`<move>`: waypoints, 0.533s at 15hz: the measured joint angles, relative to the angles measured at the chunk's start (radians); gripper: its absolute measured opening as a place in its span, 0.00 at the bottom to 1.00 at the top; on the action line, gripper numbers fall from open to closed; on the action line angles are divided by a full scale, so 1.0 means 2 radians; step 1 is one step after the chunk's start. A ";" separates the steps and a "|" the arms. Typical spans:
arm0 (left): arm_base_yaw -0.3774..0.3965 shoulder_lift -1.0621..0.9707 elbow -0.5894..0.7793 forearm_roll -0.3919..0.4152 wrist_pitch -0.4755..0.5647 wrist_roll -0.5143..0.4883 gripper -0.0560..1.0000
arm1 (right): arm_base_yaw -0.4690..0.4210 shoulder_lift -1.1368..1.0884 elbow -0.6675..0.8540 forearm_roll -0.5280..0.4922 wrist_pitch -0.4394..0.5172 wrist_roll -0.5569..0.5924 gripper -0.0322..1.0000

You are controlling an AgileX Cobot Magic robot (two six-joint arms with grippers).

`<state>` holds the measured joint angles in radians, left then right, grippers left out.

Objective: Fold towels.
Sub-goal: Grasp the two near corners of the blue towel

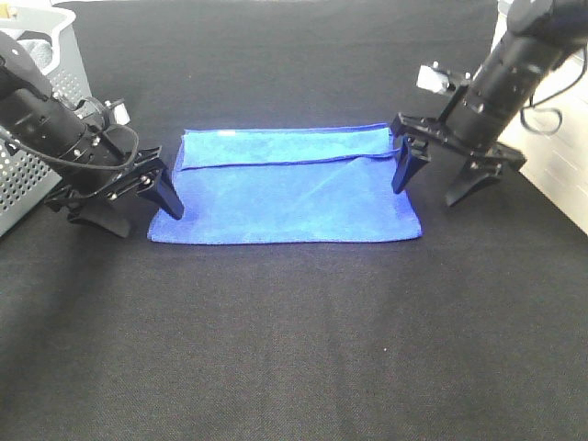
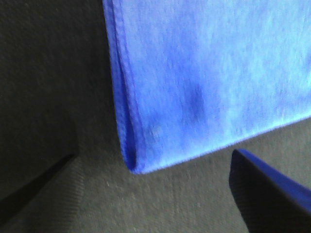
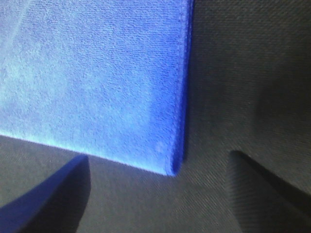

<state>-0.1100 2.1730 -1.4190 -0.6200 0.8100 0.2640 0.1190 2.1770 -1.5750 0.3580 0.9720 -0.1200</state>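
A blue towel (image 1: 289,188) lies folded flat on the black table, with the edge of a folded layer running across it near its far side. My left gripper (image 1: 142,219) is open and low at the towel's front-left corner. In the left wrist view that corner (image 2: 132,165) lies between the spread fingers (image 2: 272,194). My right gripper (image 1: 424,195) is open at the towel's right edge, one finger on each side of it. In the right wrist view a towel corner (image 3: 172,167) lies between the fingers (image 3: 53,199). Neither gripper holds anything.
A white perforated basket (image 1: 37,138) stands at the left edge, behind my left arm. A pale surface (image 1: 560,184) borders the black table (image 1: 294,349) on the right. Cables hang near my right arm.
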 joint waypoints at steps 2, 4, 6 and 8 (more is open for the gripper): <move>0.000 0.000 0.000 -0.001 -0.009 0.000 0.79 | 0.000 0.000 0.008 0.003 -0.009 -0.001 0.74; -0.001 0.000 0.000 -0.003 -0.033 0.000 0.79 | 0.000 0.002 0.009 0.003 -0.021 -0.005 0.74; -0.006 -0.001 0.000 -0.003 -0.056 0.000 0.79 | 0.000 0.003 0.009 0.004 -0.039 -0.006 0.74; -0.019 -0.001 0.000 -0.004 -0.075 0.000 0.79 | 0.000 0.014 0.009 0.006 -0.049 -0.007 0.74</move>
<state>-0.1480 2.1710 -1.4190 -0.6280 0.6600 0.2650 0.1190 2.2050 -1.5570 0.3700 0.8740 -0.1340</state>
